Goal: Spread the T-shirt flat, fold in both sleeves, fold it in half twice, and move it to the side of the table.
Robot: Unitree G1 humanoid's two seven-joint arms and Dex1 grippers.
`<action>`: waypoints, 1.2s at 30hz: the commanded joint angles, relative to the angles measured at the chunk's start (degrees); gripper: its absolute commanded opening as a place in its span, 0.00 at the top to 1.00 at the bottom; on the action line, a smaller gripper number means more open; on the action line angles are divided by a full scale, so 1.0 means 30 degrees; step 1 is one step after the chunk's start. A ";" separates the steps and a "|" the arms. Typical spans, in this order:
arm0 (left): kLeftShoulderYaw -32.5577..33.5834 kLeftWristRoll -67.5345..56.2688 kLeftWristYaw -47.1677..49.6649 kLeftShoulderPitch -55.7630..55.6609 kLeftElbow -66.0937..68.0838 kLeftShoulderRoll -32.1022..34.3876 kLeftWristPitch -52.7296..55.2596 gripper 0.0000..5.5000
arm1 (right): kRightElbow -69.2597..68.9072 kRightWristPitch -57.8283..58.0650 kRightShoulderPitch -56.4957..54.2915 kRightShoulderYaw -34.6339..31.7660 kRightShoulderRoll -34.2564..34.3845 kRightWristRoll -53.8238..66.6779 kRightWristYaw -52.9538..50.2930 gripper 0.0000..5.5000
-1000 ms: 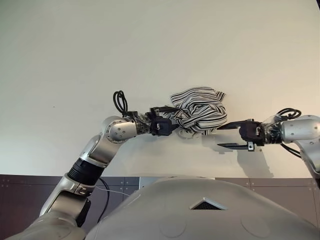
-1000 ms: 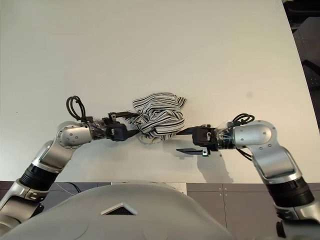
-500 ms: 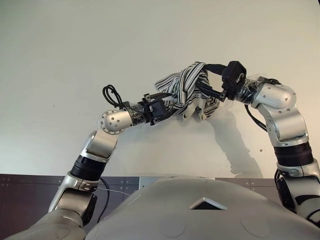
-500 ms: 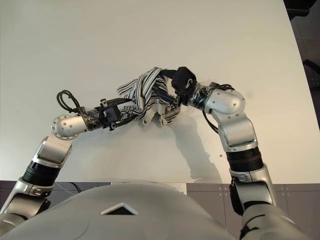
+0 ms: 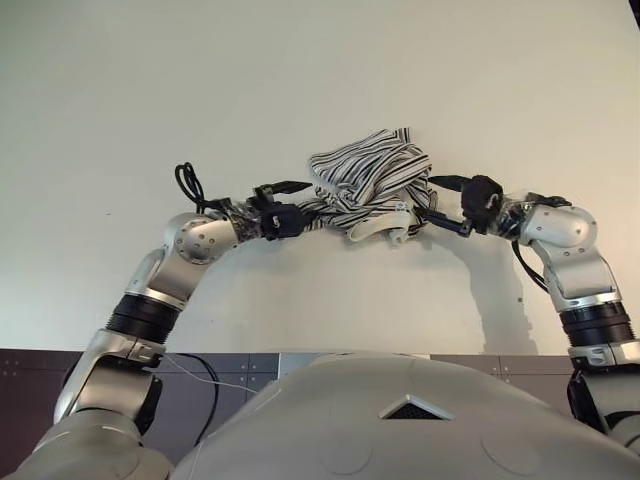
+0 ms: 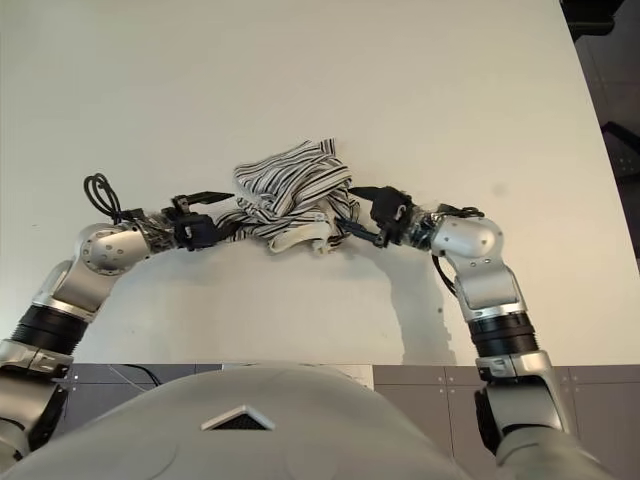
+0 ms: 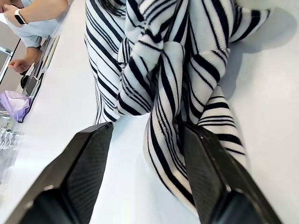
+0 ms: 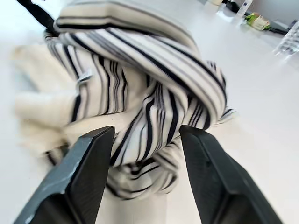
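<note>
A crumpled black-and-white striped T-shirt (image 5: 370,185) lies in a heap on the white table (image 5: 300,80), a little in from the front edge. My left gripper (image 5: 310,203) is at the heap's left side, open; in the left wrist view (image 7: 145,128) a striped fold runs along the inside of one finger (image 7: 210,177). My right gripper (image 5: 430,200) is at the heap's right side, also open, its fingers (image 8: 88,172) partly spread with the bunched cloth (image 8: 140,79) just ahead of them. The sleeves are lost in the folds.
The table's front edge (image 5: 300,350) runs just below both elbows, and its right edge (image 6: 590,110) is far from the shirt. Bare white tabletop surrounds the heap. Small bottles (image 8: 243,7) stand at a far edge, and a purple item (image 7: 14,102) lies off to one side.
My right gripper rose over the shirt, then dropped to its right side. The left gripper drew leftward. The heap shifted slightly farther back on the table and changed shape.
</note>
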 commanded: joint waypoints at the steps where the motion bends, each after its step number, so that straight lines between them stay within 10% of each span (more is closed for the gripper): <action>1: -0.0281 0.1037 -0.1376 0.1831 0.1348 0.1715 0.1188 0.52 | -0.1346 0.1287 -0.0135 -0.1524 -0.1158 0.2286 0.1626 0.54; 14: 0.0709 -0.0259 -0.2958 0.2662 -0.1117 0.3550 0.1521 0.52 | 0.5534 -0.3322 -0.3453 0.2027 -0.1153 -0.5328 0.0210 0.54; 23: 0.2569 -0.2512 -0.3482 0.4932 -0.1690 0.6833 -0.1923 0.52 | -0.1625 -0.1226 -0.0678 0.0146 -0.8205 -0.2066 0.6380 0.54; 36: 0.5420 -0.6944 -0.6174 0.6480 -0.4288 0.7314 -0.0594 0.52 | -0.5099 -0.0413 0.1627 -0.1710 -0.7301 -0.0718 0.4261 0.54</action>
